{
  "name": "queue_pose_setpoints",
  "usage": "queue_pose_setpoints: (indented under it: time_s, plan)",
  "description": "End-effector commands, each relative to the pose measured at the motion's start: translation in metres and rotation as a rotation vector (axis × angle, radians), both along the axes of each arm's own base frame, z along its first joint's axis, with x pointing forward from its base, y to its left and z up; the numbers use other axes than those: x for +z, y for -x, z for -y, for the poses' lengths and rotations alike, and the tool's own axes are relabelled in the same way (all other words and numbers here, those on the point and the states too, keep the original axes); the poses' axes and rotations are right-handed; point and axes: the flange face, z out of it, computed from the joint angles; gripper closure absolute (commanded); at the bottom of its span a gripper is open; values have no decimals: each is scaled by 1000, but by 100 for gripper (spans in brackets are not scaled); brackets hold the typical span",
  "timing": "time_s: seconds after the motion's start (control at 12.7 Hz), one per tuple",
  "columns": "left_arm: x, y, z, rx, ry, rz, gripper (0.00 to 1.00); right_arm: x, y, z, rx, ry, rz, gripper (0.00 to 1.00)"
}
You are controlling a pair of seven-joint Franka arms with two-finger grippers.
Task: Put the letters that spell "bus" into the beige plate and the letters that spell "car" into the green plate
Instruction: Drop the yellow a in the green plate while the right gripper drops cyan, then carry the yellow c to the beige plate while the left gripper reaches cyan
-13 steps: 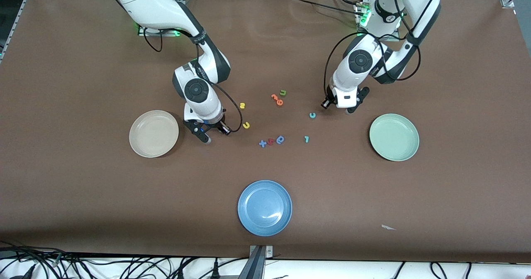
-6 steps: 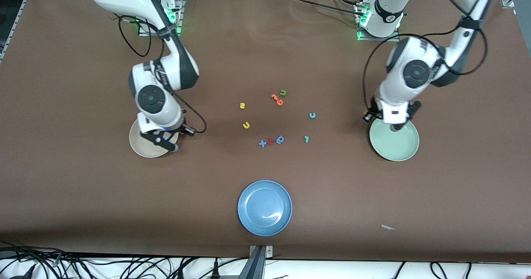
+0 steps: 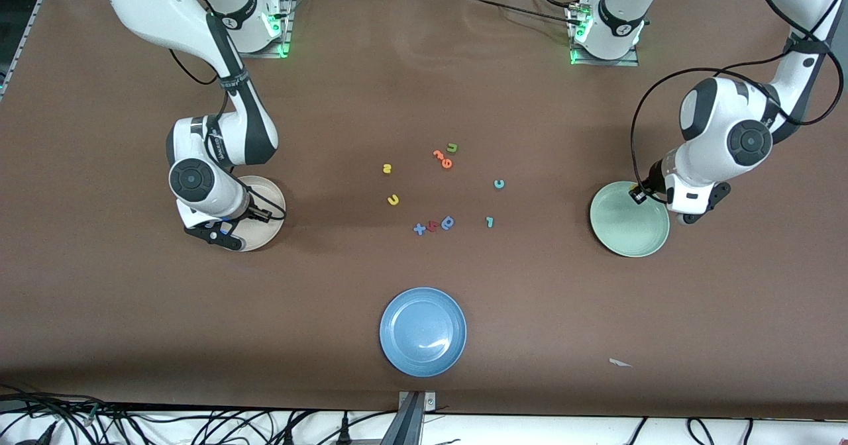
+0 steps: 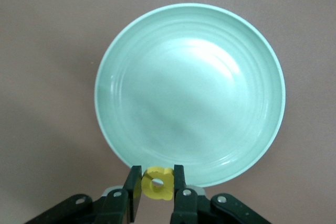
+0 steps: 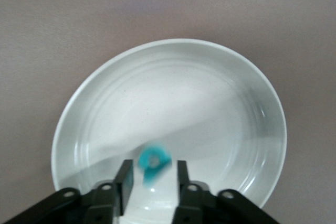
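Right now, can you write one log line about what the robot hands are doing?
left gripper: holds yellow letter over green plate | right gripper: teal letter between fingers, over beige plate

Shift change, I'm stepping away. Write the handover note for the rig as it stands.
Left hand: shut on the yellow "a", over the green plate at its rim.
Right hand: open over the beige plate, with the teal "b" loose between its fingers, apparently dropping.
Done: no letter settled in either plate yet.
Left: yellow "s", yellow "u", teal "c", teal "r" and the orange, green, red and blue letters, all on the table between the plates.
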Motion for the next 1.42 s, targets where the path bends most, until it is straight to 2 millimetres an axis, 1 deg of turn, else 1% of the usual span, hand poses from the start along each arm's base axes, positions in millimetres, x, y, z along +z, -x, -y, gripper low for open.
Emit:
queue_pose_setpoints:
  time_s: [0.0,0.08,0.16,0.24,0.31,0.39,0.47,0.55,0.63,0.71,0.79,0.87,0.94,1.02,1.18,1.26,1.34]
  plan:
    - [-33,-24,-1,-46,26,-9,88,28,0,-21,-9,-48,-21,1]
    - [-37,-24,-4,-51,19,-12,84,38,2,-35,-34,-68,-26,1]
    - [-37,-24,-5,-48,18,-12,70,42,7,-54,-62,-78,-29,1]
    - [-36,-24,-6,-38,16,-12,43,44,16,-80,-107,-85,-29,1]
    - [-33,-24,-5,-18,9,-9,7,45,24,-106,-129,-96,-27,1]
    - [-29,-25,0,3,1,-6,0,44,33,-128,-143,-108,-23,1]
    - [-21,-26,10,23,-7,2,0,44,39,-151,-171,-128,2,1]
    - [-12,-26,33,55,-7,15,0,43,49,-180,-190,-157,32,1]
    - [-2,-26,54,83,-6,28,0,35,54,-200,-187,-175,64,2]
    - [11,-32,72,121,2,50,0,32,58,-219,-177,-206,104,5]
    - [16,-32,92,170,2,56,0,28,63,-236,-176,-225,130,10]
    - [16,-29,120,196,1,54,0,22,65,-249,-187,-228,135,17]
    - [9,-23,150,207,3,41,0,9,67,-259,-185,-221,129,19]
    - [7,-17,170,218,-2,34,0,4,66,-271,-186,-234,139,23]
    - [-2,11,216,191,-23,9,0,-2,67,-295,-229,-244,152,24]
    - [-8,24,232,164,-30,2,0,-6,67,-305,-238,-247,153,24]
    - [-14,42,253,102,-42,14,0,-13,70,-310,-230,-242,149,25]
